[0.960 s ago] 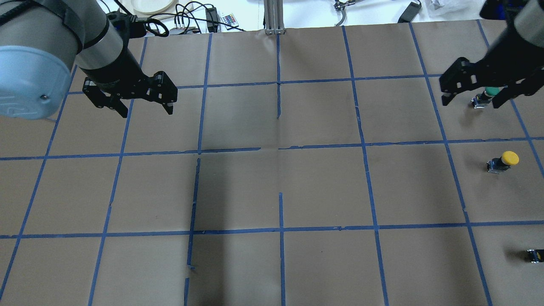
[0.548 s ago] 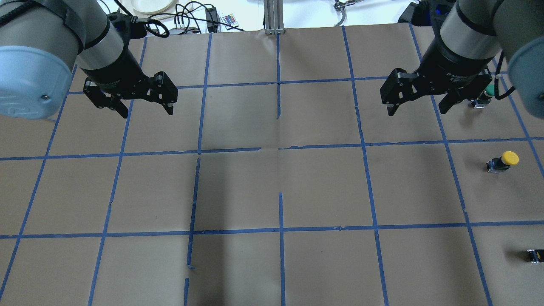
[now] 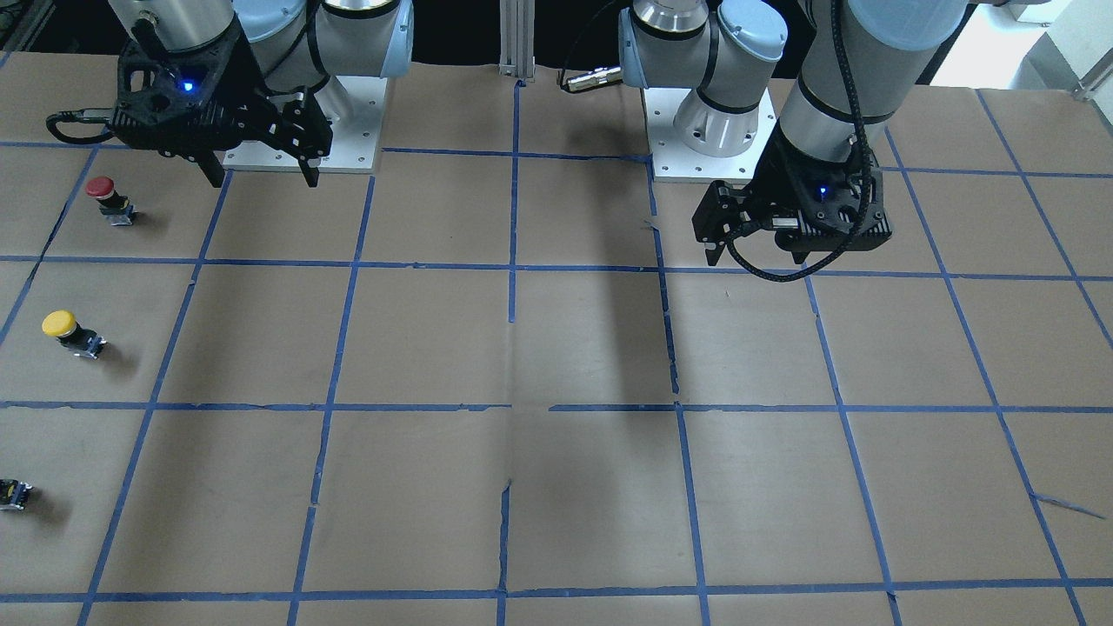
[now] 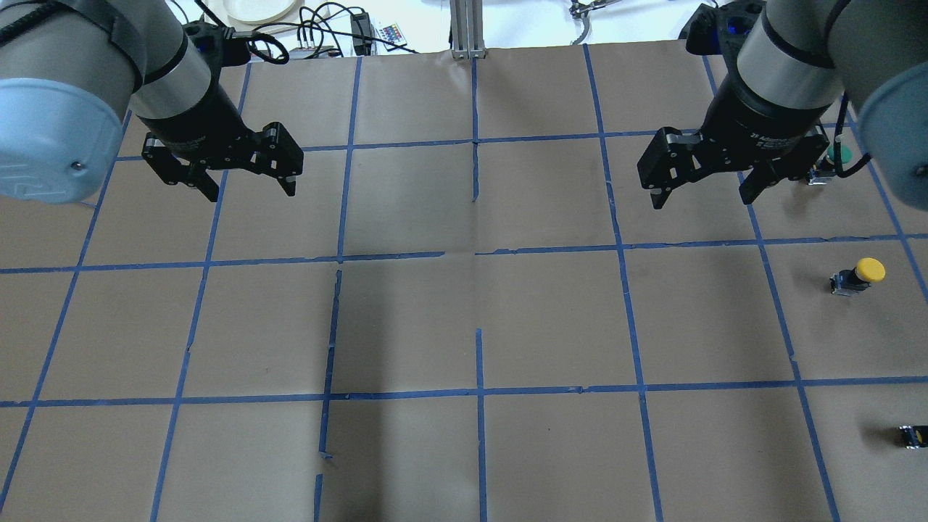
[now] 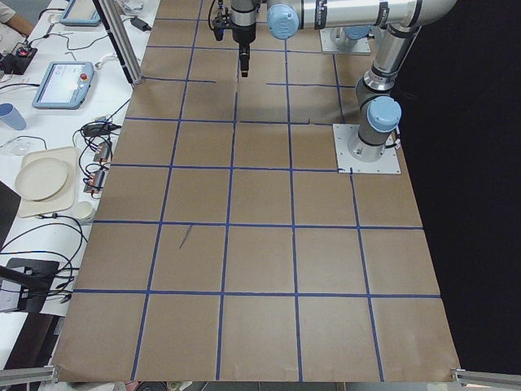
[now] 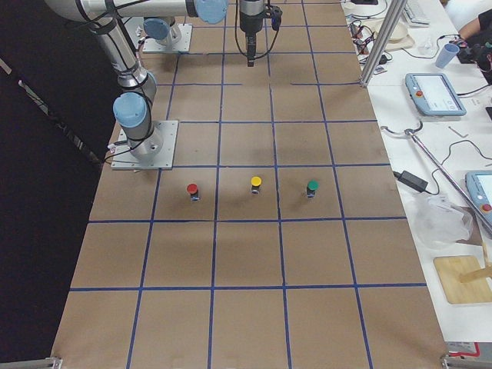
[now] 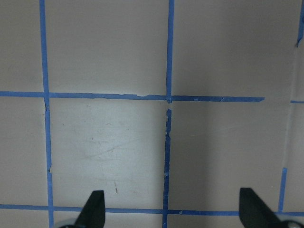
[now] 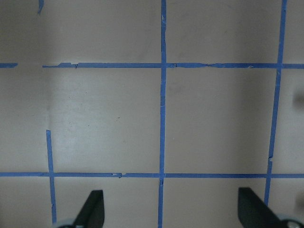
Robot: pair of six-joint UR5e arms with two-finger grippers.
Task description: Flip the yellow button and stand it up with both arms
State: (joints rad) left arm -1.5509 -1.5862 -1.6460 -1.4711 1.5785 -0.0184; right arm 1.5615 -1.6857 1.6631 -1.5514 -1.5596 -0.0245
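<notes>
Now: both grippers hang above the table (image 4: 406,326), and neither touches anything.
Yellow button (image 4: 859,275): on the brown paper near the table's 3 o'clock edge in the overhead view, inside a blue-taped square. Its cap appears toward 2 o'clock from its dark body. It stands upright.
Right gripper (image 4: 700,199): fingers spread wide with only bare paper between them. The yellow button sits at about 4 o'clock from it, well apart.
Left gripper (image 4: 251,190): at the table's 10 o'clock, fingers also spread wide and holding nothing. It is far from the yellow button.
Red button (image 6: 192,189): in the right view, at 9 o'clock of the yellow button, one square over.
Green button (image 6: 312,187): in the same view, at 3 o'clock of the yellow button.
</notes>
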